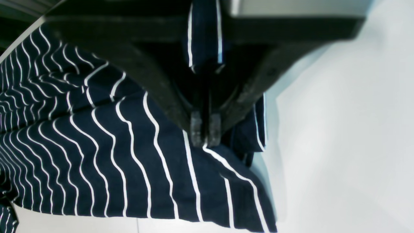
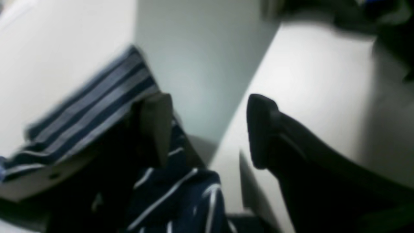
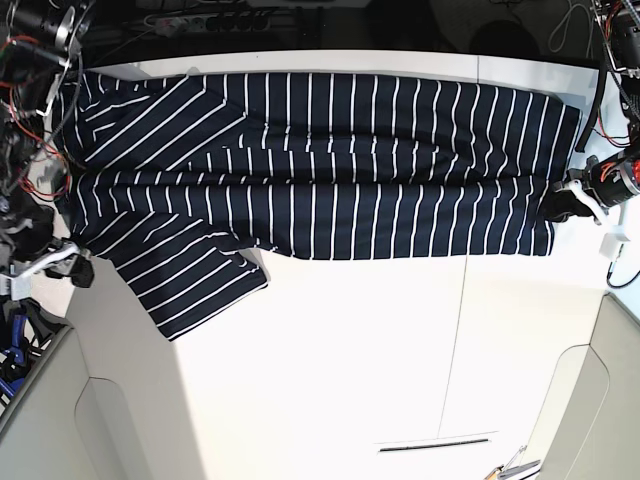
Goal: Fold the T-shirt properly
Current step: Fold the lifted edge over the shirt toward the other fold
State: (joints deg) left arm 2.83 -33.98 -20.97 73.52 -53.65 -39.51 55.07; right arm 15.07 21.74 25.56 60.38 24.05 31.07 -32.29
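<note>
Right gripper (image 3: 78, 268), jaws apart, sits at the shoulder edge of the striped T-shirt (image 3: 330, 170), which lies spread along the far side of the white table (image 3: 350, 360), while the left gripper (image 3: 562, 205) is clamped on its hem corner.

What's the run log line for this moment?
T-shirt: spread flat, sideways | left end effector: shut on hem | right end effector: open at sleeve | fold: under way
</note>
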